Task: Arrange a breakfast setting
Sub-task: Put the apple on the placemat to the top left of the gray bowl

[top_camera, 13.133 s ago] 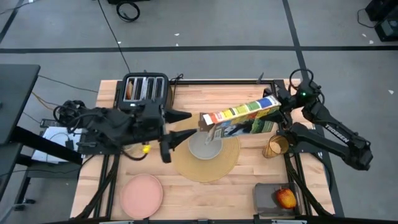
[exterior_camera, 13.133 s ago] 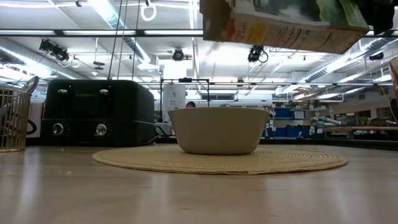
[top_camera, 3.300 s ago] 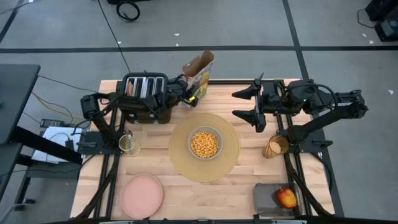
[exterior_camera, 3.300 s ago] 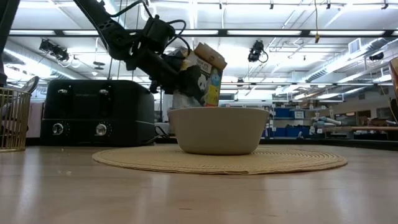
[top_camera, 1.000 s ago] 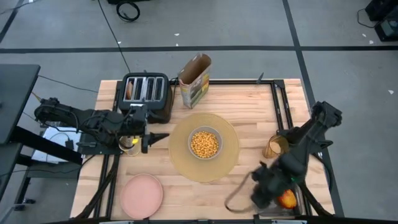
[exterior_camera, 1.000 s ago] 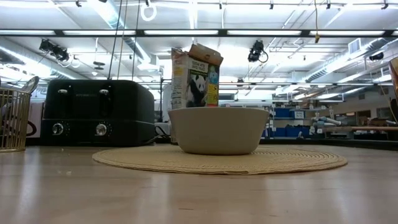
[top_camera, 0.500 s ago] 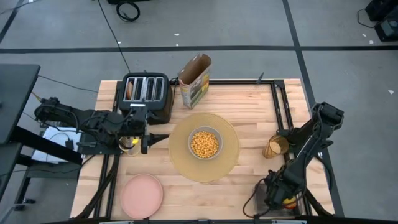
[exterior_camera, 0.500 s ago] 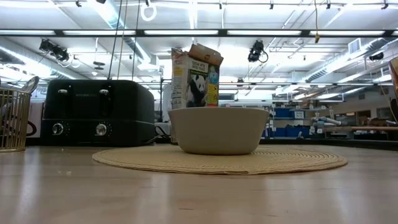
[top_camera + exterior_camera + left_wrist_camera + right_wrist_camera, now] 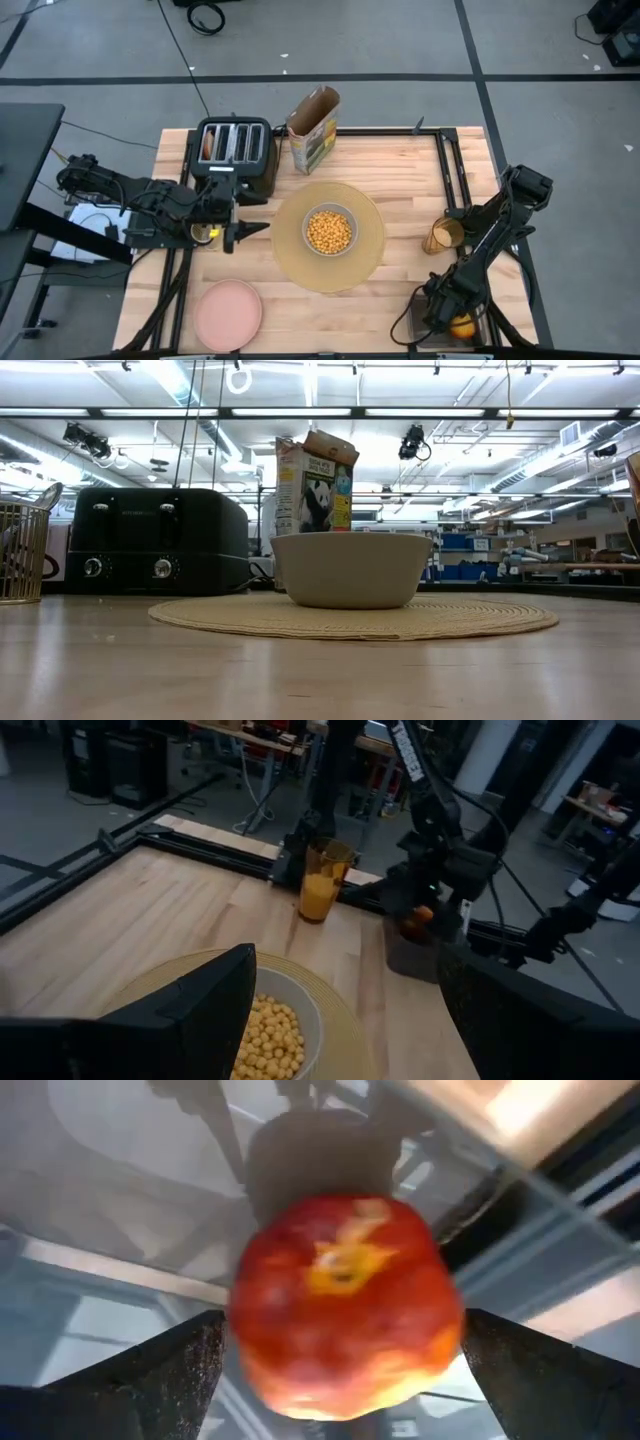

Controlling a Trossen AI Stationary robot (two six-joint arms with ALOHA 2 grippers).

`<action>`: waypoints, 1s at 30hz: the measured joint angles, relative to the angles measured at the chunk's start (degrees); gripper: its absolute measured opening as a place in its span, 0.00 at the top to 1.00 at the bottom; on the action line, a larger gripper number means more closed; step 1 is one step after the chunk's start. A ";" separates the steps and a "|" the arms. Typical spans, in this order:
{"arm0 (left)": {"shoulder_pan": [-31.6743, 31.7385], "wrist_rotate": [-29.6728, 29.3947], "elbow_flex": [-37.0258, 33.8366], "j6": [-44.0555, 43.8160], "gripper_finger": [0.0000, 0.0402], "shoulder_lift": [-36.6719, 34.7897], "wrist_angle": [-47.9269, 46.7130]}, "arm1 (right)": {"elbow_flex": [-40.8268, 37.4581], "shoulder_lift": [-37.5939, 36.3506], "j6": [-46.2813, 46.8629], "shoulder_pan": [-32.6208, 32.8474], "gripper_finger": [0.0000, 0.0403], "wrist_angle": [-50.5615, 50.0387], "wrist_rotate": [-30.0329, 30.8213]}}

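Observation:
A pale grey bowl (image 9: pixel 329 231) of yellow cereal stands on the round tan placemat (image 9: pixel 365 262) at mid-table. The pink plate (image 9: pixel 228 314) lies near the front left and the amber tumbler (image 9: pixel 443 236) stands at the right. The red apple (image 9: pixel 345 1305) lies stem side up in the grey plastic bin (image 9: pixel 428 335) at the near right corner. My right gripper (image 9: pixel 342 1320) is open and points down over the apple, one finger close on either side. My left gripper (image 9: pixel 248 236) hangs open above the table, left of the bowl.
A black toaster (image 9: pixel 234 155) and an open cereal box (image 9: pixel 313 130) stand along the far edge. A gold wire basket sits under my left arm. Bare wood lies between the plate and the bin. The gold wire basket (image 9: pixel 20 550) shows at the low view's left.
My right gripper has sunk toward the apple in the bin, shifting a little toward the table's right edge; its fingers now flank the apple.

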 joint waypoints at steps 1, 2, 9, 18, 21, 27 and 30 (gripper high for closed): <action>0.00 -0.62 0.00 0.00 0.22 0.00 0.00 | -0.05 0.00 0.45 0.00 0.01 0.79 0.07; 0.00 -1.01 0.00 -0.02 0.22 0.00 0.00 | 0.02 0.00 0.47 -0.03 0.01 1.55 0.11; 0.02 -2.11 0.00 0.98 0.22 0.00 0.01 | 2.29 0.00 0.04 -0.09 0.01 1.61 3.37; 0.24 -3.14 0.00 1.55 0.22 0.00 0.00 | 2.25 0.00 -13.57 3.60 0.01 -1.78 7.99; 0.24 -3.14 0.00 1.51 0.22 0.00 0.02 | 2.25 0.00 -18.37 4.72 0.01 -2.16 7.28; 0.24 -3.33 0.00 1.18 0.22 0.00 0.04 | 2.25 0.00 -21.28 6.31 0.01 -2.28 8.94; 0.24 -4.22 0.00 1.06 0.22 0.00 0.09 | 2.24 0.00 -22.36 7.19 0.01 -2.64 12.61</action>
